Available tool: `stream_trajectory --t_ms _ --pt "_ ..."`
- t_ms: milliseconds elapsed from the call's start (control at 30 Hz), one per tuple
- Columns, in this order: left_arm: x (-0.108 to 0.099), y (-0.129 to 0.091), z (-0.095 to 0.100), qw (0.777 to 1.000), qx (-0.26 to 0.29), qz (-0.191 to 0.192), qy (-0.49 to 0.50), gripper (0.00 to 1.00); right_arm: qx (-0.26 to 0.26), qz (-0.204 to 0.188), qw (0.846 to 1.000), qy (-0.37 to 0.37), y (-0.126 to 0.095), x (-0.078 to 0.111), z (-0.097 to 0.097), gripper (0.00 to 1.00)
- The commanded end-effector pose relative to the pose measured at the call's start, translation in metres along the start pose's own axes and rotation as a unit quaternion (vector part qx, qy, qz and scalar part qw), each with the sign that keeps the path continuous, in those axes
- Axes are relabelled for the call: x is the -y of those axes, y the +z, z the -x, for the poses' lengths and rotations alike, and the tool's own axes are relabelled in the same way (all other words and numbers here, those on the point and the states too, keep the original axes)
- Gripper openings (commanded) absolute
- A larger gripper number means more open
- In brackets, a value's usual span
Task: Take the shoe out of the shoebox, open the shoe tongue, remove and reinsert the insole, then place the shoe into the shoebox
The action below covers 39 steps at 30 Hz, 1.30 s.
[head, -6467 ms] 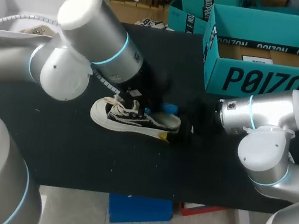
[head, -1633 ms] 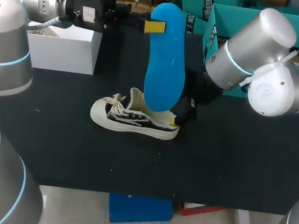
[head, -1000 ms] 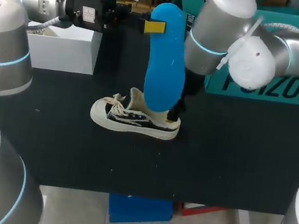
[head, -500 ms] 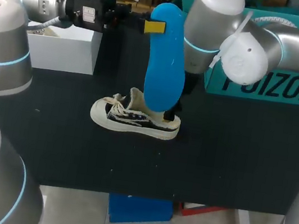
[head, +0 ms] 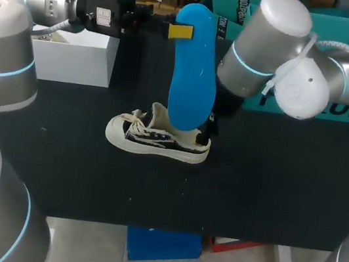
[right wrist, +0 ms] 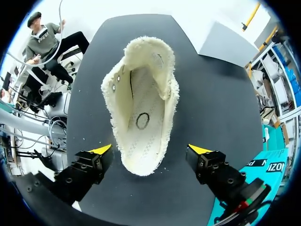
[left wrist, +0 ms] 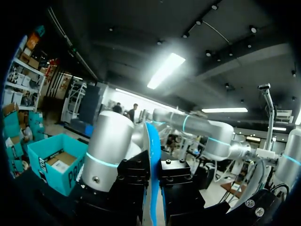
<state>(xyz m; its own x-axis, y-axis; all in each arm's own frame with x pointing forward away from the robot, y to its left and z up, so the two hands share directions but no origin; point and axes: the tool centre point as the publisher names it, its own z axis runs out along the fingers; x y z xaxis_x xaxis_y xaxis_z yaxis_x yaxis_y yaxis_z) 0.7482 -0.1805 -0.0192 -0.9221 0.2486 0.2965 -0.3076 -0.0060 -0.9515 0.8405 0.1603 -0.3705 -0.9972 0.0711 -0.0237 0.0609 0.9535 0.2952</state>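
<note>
Shoe stands on its sole about mid-table, toe toward the left edge. Its tongue is pulled forward and the fleecy lining is bare. Left gripper is clenched on the upper end of the blue insole, which hangs upright over the shoe; whether it touches the shoe cannot be told. Right gripper is released, with its yellow tips flanking the heel and a gap on each side. Teal shoebox sits at the far right corner.

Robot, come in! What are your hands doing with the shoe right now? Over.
Left gripper shut on blue insole, held high. Right gripper open over the shoe, heel end. Shoe upright on table, insole out, opening unblocked.
</note>
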Motion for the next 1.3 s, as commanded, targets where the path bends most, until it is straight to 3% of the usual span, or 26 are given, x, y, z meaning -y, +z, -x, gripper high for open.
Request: stream_trajectory --t_ms 33,433,767,1300 --pt "-0.001 0.002 -0.001 1.0 0.003 -0.001 0.001 0.0 0.006 0.088 0.996 -0.001 0.005 0.014 -0.006 1.0" --pt "-0.001 0.002 -0.001 1.0 0.003 -0.001 0.001 0.0 0.009 0.183 0.983 0.007 0.02 0.027 -0.004 1.0" --pt "-0.001 0.002 -0.001 1.0 0.003 -0.001 0.001 0.0 0.011 0.217 0.976 0.023 0.032 0.035 -0.007 1.0" --pt "-0.001 0.002 -0.001 1.0 0.003 -0.001 0.001 0.0 0.01 0.228 0.973 0.038 0.048 0.042 -0.007 1.0"
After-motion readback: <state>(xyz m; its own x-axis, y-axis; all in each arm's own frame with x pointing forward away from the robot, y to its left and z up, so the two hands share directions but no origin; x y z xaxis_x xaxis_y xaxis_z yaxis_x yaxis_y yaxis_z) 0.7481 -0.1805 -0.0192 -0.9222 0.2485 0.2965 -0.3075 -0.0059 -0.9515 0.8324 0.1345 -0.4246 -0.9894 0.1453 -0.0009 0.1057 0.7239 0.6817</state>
